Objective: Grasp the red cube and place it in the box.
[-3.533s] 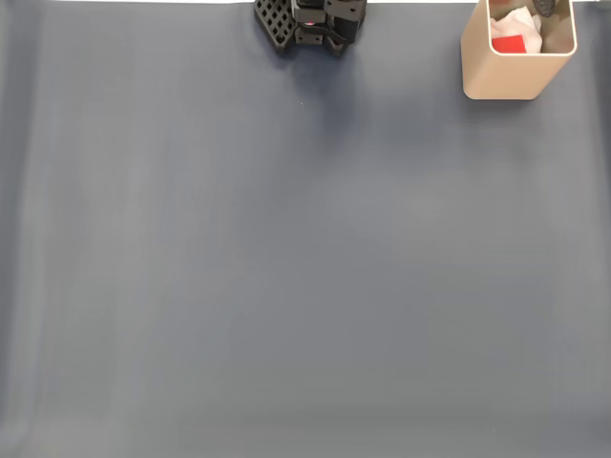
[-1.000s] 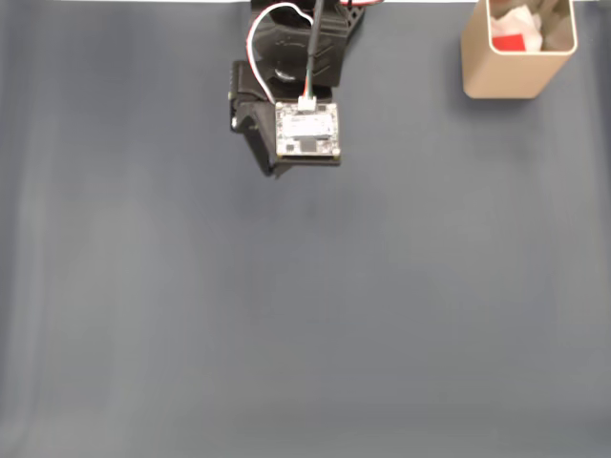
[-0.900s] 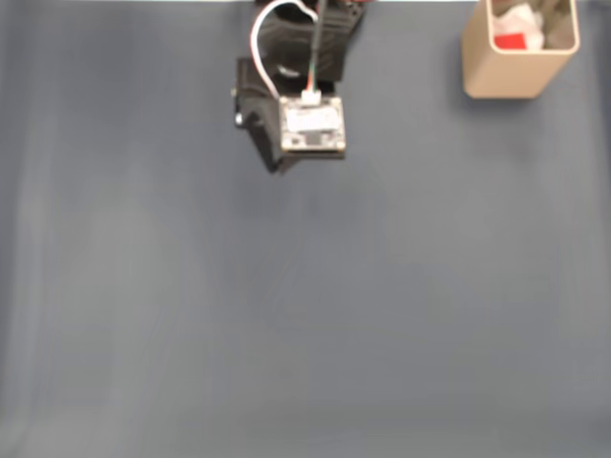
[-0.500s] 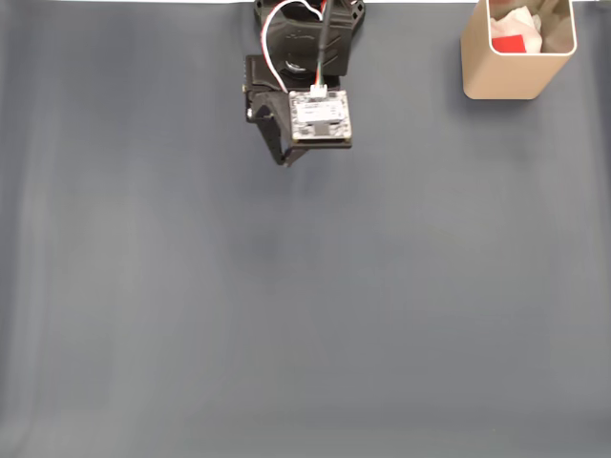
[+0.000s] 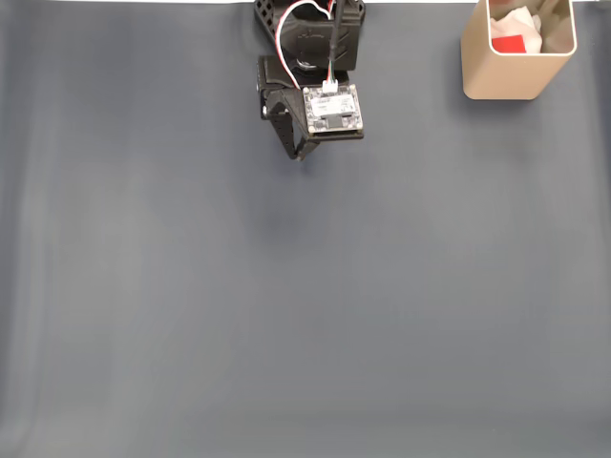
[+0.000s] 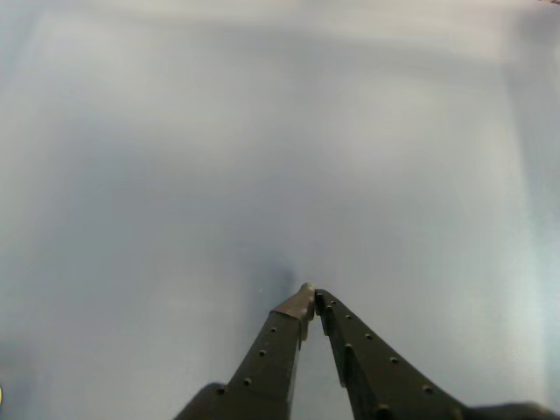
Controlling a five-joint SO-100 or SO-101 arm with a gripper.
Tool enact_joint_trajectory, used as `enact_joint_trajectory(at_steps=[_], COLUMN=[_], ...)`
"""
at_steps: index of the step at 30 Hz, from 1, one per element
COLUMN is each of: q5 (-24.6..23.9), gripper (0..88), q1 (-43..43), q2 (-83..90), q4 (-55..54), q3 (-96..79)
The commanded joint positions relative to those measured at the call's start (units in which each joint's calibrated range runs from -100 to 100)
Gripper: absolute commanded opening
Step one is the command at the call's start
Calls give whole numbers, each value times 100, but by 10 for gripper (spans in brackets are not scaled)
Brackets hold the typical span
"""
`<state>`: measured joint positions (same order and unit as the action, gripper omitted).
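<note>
The red cube (image 5: 511, 42) lies inside the beige box (image 5: 516, 74) at the top right of the fixed view, beside a white wad (image 5: 528, 24). My gripper (image 5: 298, 153) hangs over the mat near the top centre, well left of the box, under a small circuit board (image 5: 332, 108). In the wrist view the gripper (image 6: 310, 294) is shut, its two dark fingertips meeting with nothing between them, above bare grey mat.
The arm's black base (image 5: 307, 21) sits at the top edge of the fixed view. A plain blue-grey mat (image 5: 305, 305) covers the table, and its white far border runs along the top.
The arm has come out from its folded pose at the top edge over the mat, then drifted right and slightly back toward the base. The cube stayed in the box.
</note>
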<state>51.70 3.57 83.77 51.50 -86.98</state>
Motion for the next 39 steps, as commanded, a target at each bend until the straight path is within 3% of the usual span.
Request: enact_joint_trajectory(at_steps=[1,21,39], q5=[-78,-567,-293], gripper=[2,2,1], q1=[-62,-417,-339], q2=[429,1597,1614], q4=[-42,763,2232], q3=[-254,-1284,-1284])
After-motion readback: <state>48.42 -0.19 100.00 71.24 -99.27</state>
